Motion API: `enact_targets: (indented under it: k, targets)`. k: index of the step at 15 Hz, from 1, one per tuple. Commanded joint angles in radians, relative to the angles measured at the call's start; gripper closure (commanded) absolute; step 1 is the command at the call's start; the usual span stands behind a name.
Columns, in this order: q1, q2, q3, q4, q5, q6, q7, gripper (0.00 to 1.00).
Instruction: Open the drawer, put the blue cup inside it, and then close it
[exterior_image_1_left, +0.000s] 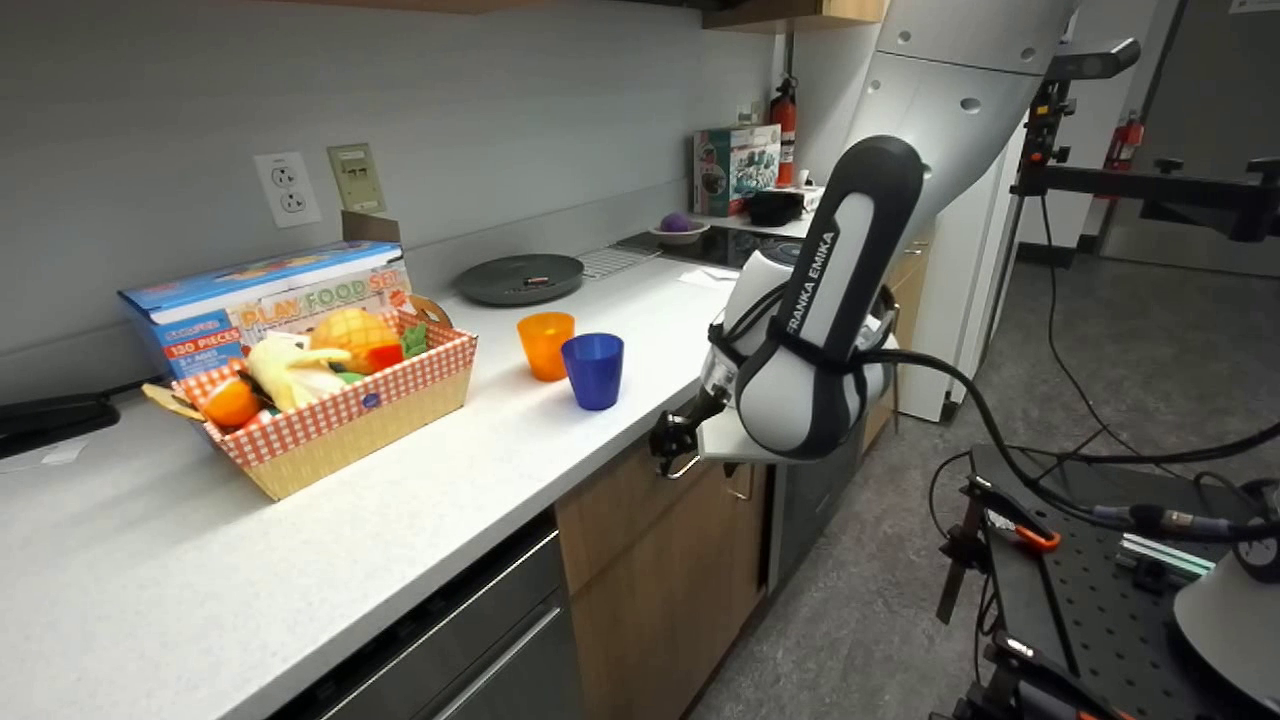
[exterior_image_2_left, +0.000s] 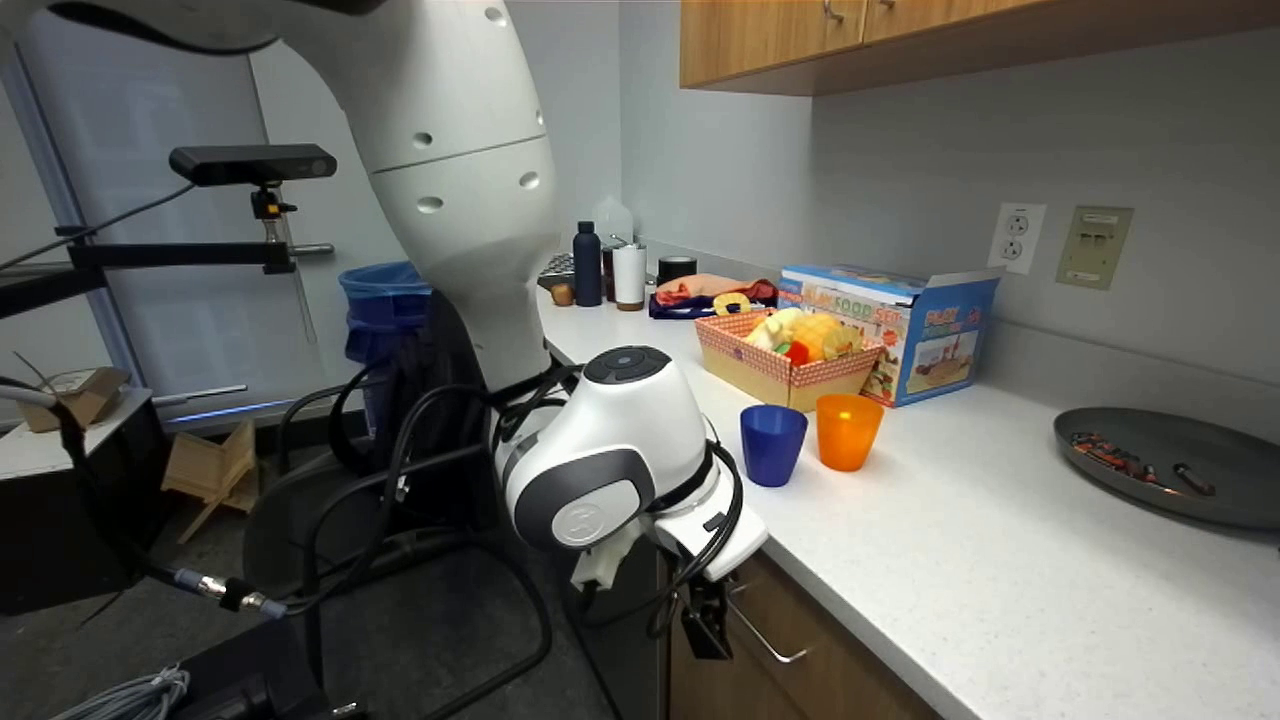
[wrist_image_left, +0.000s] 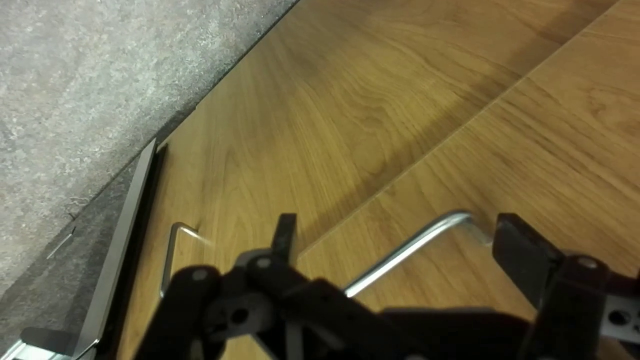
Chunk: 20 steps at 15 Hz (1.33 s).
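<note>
The drawer (exterior_image_1_left: 610, 505) is shut under the counter; its light brown front also shows in an exterior view (exterior_image_2_left: 850, 670) and in the wrist view (wrist_image_left: 560, 165). Its metal bar handle (wrist_image_left: 410, 252) lies between my gripper's (wrist_image_left: 396, 222) spread fingers, with one end near the right finger; contact cannot be told. My gripper is open, pointing down at the handle in both exterior views (exterior_image_1_left: 678, 440) (exterior_image_2_left: 708, 630). The blue cup (exterior_image_1_left: 593, 372) stands upright on the counter near its front edge, also in an exterior view (exterior_image_2_left: 772, 446). It is out of the wrist view.
The orange cup (exterior_image_1_left: 546, 346) stands beside the blue cup. A basket of play food (exterior_image_1_left: 360, 420), a box (exterior_image_1_left: 280, 300) and a dark pan (exterior_image_1_left: 520, 278) stand on the counter. Dark grey drawer fronts (exterior_image_1_left: 480, 640) adjoin the cabinet. A lower door handle (wrist_image_left: 171, 255) is close by.
</note>
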Motion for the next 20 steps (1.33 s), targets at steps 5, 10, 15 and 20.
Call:
enact_targets:
  k: [5,10,15,20]
  targets:
    - [-0.012,-0.091,-0.015,-0.074,0.060,-0.032,-0.064,0.00]
    - [-0.062,-0.054,-0.001,-0.066,0.061,-0.022,-0.073,0.00]
    - [-0.123,-0.028,0.001,-0.046,0.064,-0.016,-0.081,0.00]
    - [-0.178,-0.009,0.027,-0.014,0.028,-0.006,-0.045,0.00]
